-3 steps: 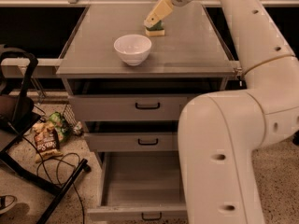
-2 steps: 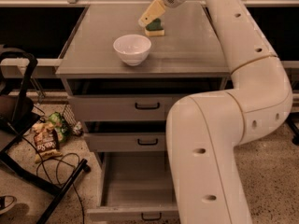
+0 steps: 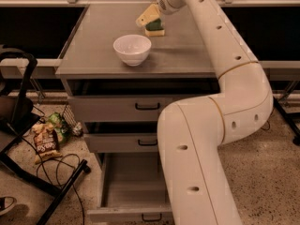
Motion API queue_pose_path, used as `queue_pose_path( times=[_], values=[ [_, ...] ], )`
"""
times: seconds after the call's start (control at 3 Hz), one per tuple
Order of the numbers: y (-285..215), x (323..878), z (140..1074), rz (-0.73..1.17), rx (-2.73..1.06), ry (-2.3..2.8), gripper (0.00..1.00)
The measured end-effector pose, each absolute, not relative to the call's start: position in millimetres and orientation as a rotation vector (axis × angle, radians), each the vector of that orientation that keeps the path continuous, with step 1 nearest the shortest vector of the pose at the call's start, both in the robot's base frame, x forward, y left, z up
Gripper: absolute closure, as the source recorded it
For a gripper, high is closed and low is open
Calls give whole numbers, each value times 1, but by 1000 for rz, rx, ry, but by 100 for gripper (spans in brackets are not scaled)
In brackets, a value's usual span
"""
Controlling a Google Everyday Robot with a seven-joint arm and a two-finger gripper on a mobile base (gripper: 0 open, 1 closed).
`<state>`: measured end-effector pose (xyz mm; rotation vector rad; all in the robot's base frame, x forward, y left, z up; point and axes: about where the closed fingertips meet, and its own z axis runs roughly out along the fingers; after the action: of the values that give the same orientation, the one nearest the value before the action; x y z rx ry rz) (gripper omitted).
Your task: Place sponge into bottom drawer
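Observation:
The sponge, dark green on pale yellow foam, lies on the grey cabinet top near its middle, right of the white bowl. My gripper is at the sponge, reaching down on it from above and behind; its tip is still several cm above the sponge. The bottom drawer is pulled out and its inside shows bare; its front with a black handle is at the lower edge of the view. My white arm hides the cabinet's right side.
The two upper grey drawers are shut. A black stand with cables and snack bags lies on the floor to the left of the cabinet.
The arm's large lower segments have swung left across the front of the cabinet. The gripper has stayed at the sponge near the middle of the cabinet top.

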<state>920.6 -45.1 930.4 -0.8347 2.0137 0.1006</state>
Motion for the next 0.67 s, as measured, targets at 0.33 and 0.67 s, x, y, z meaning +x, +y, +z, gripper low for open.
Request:
queue_pose_path(
  times=[0.33,0.67],
  values=[
    [-36,939,914,135,-716,2035,0],
    [-48,956,893,120,-594,2072,0]
  ],
)
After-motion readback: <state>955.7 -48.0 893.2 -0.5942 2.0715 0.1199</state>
